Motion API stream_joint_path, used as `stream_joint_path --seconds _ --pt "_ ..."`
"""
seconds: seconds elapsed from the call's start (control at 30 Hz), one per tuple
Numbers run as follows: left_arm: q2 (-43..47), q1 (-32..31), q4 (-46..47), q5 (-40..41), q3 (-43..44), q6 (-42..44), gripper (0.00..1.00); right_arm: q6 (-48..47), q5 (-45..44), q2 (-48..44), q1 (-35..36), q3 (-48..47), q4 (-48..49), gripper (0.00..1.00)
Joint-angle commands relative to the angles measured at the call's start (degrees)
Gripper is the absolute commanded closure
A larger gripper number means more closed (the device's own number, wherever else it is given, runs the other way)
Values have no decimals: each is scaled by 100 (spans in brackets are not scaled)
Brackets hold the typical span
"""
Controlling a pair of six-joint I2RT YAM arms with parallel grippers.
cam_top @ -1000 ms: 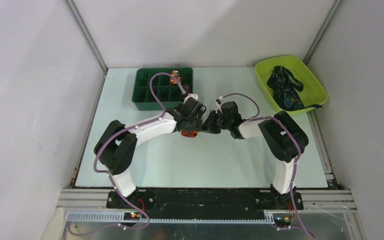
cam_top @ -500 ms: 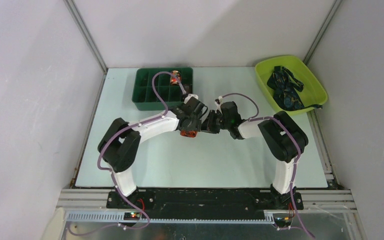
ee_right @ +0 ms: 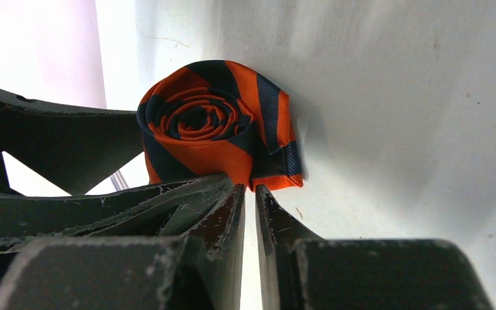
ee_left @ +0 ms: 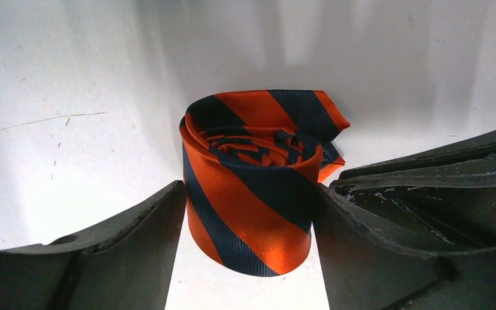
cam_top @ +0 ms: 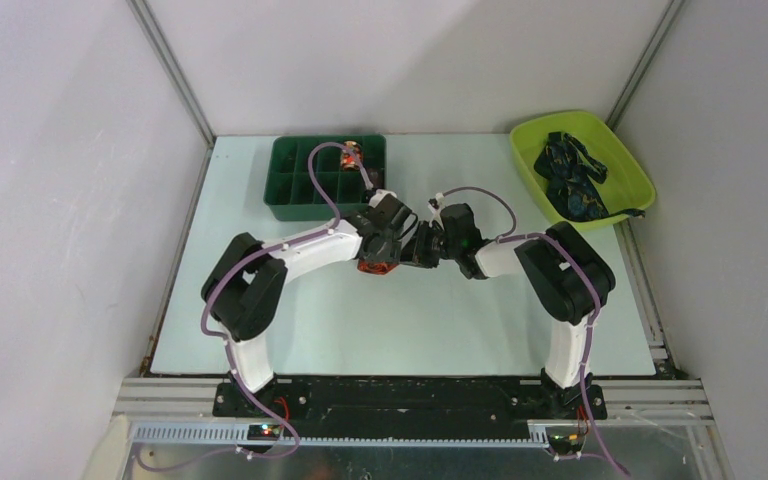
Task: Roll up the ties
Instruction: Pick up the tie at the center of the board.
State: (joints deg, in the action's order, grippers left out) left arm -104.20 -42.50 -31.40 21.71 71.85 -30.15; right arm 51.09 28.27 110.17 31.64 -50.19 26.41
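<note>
A rolled red-orange tie [ee_left: 252, 194] with dark diagonal stripes stands on end on the white table. My left gripper [ee_left: 248, 213] is shut on it, one finger pressing each side of the roll. In the top view the roll [cam_top: 374, 266] shows just under the left gripper [cam_top: 380, 256] at mid-table. From the right, my right gripper [ee_right: 250, 190] has its jaws nearly together, with only a thin empty slit between them. Its tips rest against the roll [ee_right: 213, 129] at the loose pointed end.
A dark green compartment tray [cam_top: 290, 190] sits at the back left with a small orange roll [cam_top: 350, 155] in a far cell. A lime bin [cam_top: 632, 172] at the back right holds dark navy ties [cam_top: 570, 180]. Purple cables loop over both arms.
The left arm's elbow has swung slightly to the right and the held roll has shifted a little left. The right arm has barely moved.
</note>
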Motion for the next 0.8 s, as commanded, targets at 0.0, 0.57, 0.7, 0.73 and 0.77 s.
stream_joint_path --seconds 0.0,0.57,0.7,0.73,0.77 --pt "-84 -23 -155 240 271 -58 24 42 41 44 27 -166 289 86" --pt "-496 -22 -422 548 546 -133 17 -73 -70 -67 -26 -166 49 85" --pt "-569 -22 -402 536 553 -184 19 -246 -291 -269 -67 -128 -140 85" --pt "-581 -26 -400 531 561 -193 20 -272 -330 -308 -86 -82 -148 85" --pt "-607 -27 -397 529 568 -199 21 -292 -362 -379 -116 -58 -160 85"
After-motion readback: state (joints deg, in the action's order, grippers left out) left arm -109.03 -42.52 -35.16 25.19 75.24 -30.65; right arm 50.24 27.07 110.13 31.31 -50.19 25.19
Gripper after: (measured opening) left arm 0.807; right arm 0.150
